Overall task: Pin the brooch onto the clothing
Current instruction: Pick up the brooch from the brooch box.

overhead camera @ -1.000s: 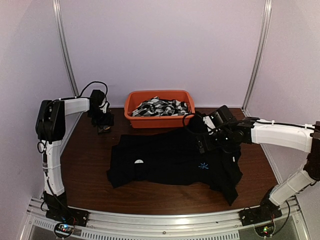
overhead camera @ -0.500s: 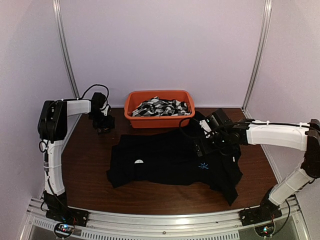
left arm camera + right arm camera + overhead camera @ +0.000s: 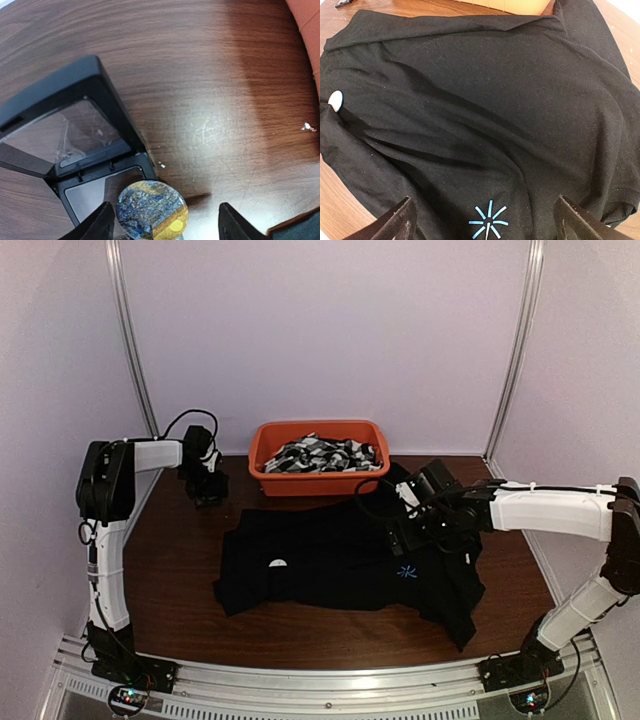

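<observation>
The black shirt (image 3: 340,565) lies spread flat on the table, with a light-blue starburst mark (image 3: 406,571) and a small white tag (image 3: 277,563). My right gripper (image 3: 403,537) is open and hovers just above the shirt (image 3: 480,100). The starburst (image 3: 488,221) sits midway between its fingers (image 3: 395,222), and the tag (image 3: 336,100) is at the far left. My left gripper (image 3: 207,490) is open at the back left. In its wrist view the round blue-and-yellow brooch (image 3: 152,210) lies on an open black case (image 3: 60,115), between the fingers (image 3: 100,226), nearer the left one.
An orange bin (image 3: 320,480) of black-and-white patterned fabrics stands at the back centre, just behind the shirt. Its corner shows in the left wrist view (image 3: 307,20). The open case stands on the brown wooden table (image 3: 210,90), left of the bin.
My right gripper has moved left and lower, closer to the starburst. My left gripper has lowered slightly over the case.
</observation>
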`<state>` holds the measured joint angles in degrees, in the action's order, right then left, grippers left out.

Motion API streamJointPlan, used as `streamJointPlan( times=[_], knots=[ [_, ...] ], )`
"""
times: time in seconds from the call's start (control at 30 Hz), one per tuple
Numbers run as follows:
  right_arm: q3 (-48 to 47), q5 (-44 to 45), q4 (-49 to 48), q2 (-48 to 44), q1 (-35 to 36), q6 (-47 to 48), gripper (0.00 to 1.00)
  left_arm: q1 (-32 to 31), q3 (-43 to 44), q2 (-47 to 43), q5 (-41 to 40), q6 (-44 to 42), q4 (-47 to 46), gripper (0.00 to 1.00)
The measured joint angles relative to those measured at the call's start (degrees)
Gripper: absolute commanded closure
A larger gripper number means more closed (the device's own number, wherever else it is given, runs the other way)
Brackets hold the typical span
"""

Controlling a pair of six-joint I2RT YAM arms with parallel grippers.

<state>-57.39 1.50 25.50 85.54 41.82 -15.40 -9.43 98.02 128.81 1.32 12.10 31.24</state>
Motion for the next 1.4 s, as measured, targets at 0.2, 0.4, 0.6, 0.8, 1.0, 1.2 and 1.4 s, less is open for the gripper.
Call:
streamJointPlan(
  times=[0.2,0.4,0.6,0.8,1.0,1.2,1.4],
  knots=[
    [-0.22,0.09,0.00,0.52,0.48,0.02,0.04,0.00,0.00,0.31,-0.02,0.00,0.02,0.33],
    [-0.48,0.39,0.11,0.85,0.76,0.17,0.04,0.02,0.00,0.31,-0.07,0.02,0.02,0.35],
    [-0.55,0.55,0.24,1.07,0.98,0.20,0.04,0.02,0.00,0.31,-0.17,0.00,0.02,0.38],
    [-0.55,0.90,0.31,1.07,1.36,0.20,0.05,0.02,0.00,0.31,-0.24,0.00,0.02,0.43],
    [-0.55,0.98,0.33,1.07,1.84,0.20,0.05,0.02,0.00,0.31,-0.98,0.00,0.02,0.49],
    [-0.55,1.07,0.33,1.16,2.54,0.17,0.05,0.02,0.00,0.31,-1.79,0.00,0.02,0.58],
    [-0.55,1.16,0.33,1.53,3.17,0.15,0.05,0.00,0.00,0.31,-2.16,-0.02,0.02,0.61]
  ],
)
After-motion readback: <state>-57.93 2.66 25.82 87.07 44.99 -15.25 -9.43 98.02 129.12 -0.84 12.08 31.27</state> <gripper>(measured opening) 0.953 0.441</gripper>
